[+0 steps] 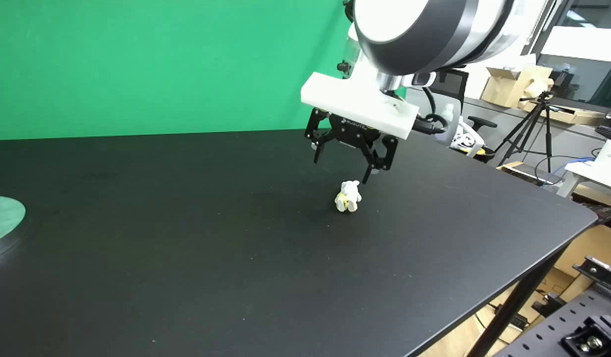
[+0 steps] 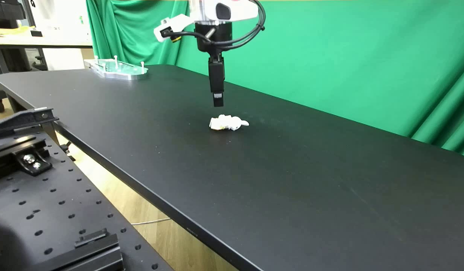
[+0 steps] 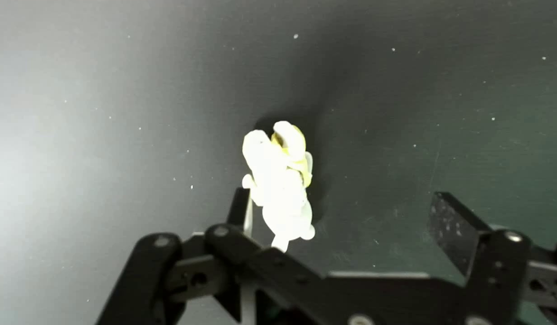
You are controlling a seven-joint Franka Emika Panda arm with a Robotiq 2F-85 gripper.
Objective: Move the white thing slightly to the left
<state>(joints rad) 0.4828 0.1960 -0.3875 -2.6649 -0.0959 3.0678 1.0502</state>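
Wrist view: white figurine (image 3: 283,192) overexposed.

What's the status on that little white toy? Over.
Hand open, above black table. White toy lying on tabletop, not gripped. No obstacle seen between toy and hand.

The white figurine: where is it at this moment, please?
The white figurine lies on the black table, below the open gripper in both exterior views; the wrist view shows it nearer the picture-left finger.
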